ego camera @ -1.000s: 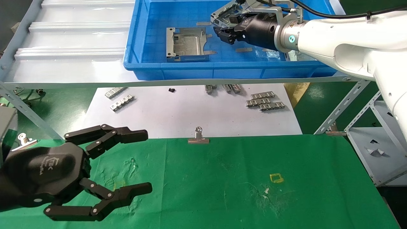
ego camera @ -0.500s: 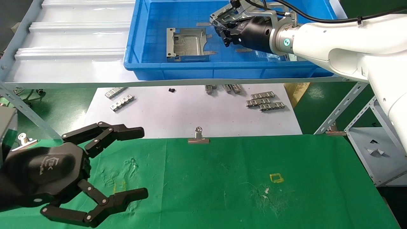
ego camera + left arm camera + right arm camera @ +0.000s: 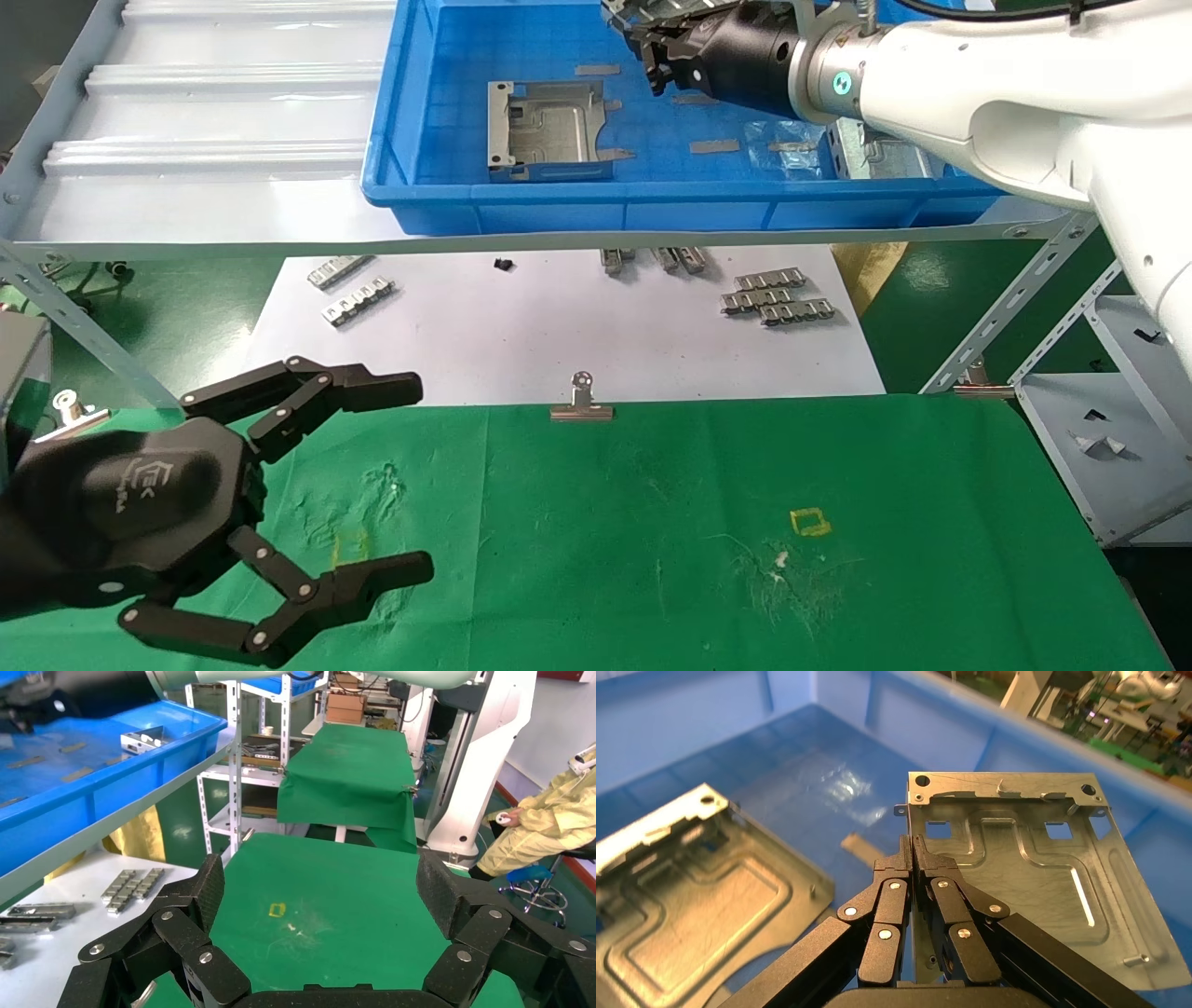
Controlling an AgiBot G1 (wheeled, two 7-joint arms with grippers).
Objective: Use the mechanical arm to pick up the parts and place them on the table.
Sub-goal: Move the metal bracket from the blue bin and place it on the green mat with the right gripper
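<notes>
The right pincer (image 3: pixel 912 843) is pressed together on the edge of a metal plate (image 3: pixel 1032 881), holding it above the floor of the blue bin (image 3: pixel 438 200), where a second plate (image 3: pixel 548 129) lies flat. The left pincer (image 3: pixel 414 475) hovers spread wide over the near left corner of the green bench (image 3: pixel 652 522).

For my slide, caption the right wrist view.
Right hand shut on the edge of a sheet-metal part, lifted above the blue bin; another part lies below.

Blue bin (image 3: pixel 577 205), binder clip (image 3: pixel 581 403), white sheet (image 3: pixel 521 345)
</notes>
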